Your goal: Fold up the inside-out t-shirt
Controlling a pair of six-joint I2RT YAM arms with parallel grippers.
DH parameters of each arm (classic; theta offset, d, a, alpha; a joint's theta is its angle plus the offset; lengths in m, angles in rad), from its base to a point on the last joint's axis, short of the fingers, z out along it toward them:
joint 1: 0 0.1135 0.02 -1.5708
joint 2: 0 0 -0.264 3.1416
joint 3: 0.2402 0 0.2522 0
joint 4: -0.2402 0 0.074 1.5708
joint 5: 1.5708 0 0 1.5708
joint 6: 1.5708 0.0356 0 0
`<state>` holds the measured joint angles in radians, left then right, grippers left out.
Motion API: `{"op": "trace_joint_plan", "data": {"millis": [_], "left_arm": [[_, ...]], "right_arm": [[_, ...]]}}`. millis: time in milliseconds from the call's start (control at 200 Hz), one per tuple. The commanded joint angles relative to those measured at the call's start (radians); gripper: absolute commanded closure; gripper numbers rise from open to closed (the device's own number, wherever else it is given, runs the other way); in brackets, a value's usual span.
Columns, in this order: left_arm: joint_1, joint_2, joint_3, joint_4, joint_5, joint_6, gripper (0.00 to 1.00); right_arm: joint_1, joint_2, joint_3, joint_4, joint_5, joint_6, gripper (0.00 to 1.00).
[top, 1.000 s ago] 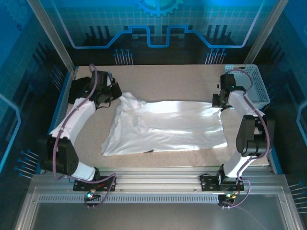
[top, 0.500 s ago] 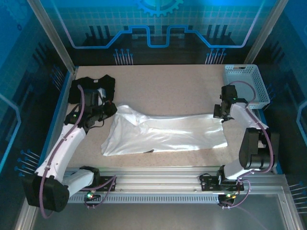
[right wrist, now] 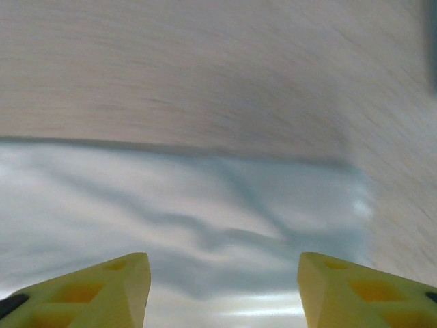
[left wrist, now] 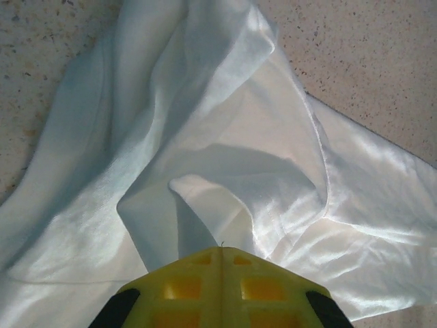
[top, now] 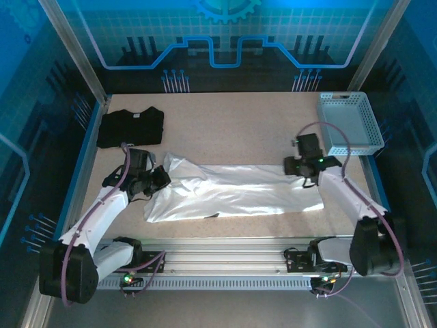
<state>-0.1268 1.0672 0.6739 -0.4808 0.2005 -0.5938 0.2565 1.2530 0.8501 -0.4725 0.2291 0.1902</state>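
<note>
**Fig.** Thin white short-sleeved t-shirt (top: 239, 195), turned inside out, lying crosswise on the speckled beige table top (top: 239, 123) toward its near edge. The shirt's left end is bunched into raised folds and its right part lies flat. The left gripper (left wrist: 222, 251) is closed on a pinch of cloth at the bunched end. The right gripper (right wrist: 222, 273) stands with jaws apart, holding nothing, over the shirt's far right corner. The fabric looks light, limp and slightly glossy, so it should drape, wrinkle and slide readily. It is best taken at hems, corners or seams, not mid-panel. Open table lies behind the shirt. The folded black t-shirt (top: 130, 126) at the far left and the pale blue mesh basket (top: 348, 126) at the far right lie well apart from it. The near rail leaves little room in front.
</note>
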Motion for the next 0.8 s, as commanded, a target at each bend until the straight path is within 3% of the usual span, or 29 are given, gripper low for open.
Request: {"op": "trace_joint_plan", "data": {"millis": [0,160,345,590,795], "left_arm": [[0.008,0.001,-0.013,0.051,0.023,-0.008,1.0],[0.009,0.003,-0.017,0.054,0.024,-0.007,1.0],[0.008,-0.001,-0.027,0.058,0.028,-0.004,1.0],[0.007,-0.01,-0.04,0.063,0.023,0.009,1.0],[0.007,-0.016,-0.059,0.075,0.024,0.006,1.0]], "right_arm": [[0.231,-0.004,-0.008,0.132,-0.112,-0.106,0.38],[0.544,0.168,0.06,0.311,-0.109,-0.047,0.34],[0.756,0.437,0.209,0.38,0.017,0.0,0.29],[0.796,0.671,0.384,0.318,0.094,0.064,0.33],[0.797,0.724,0.432,0.263,0.173,0.066,0.5]]}}
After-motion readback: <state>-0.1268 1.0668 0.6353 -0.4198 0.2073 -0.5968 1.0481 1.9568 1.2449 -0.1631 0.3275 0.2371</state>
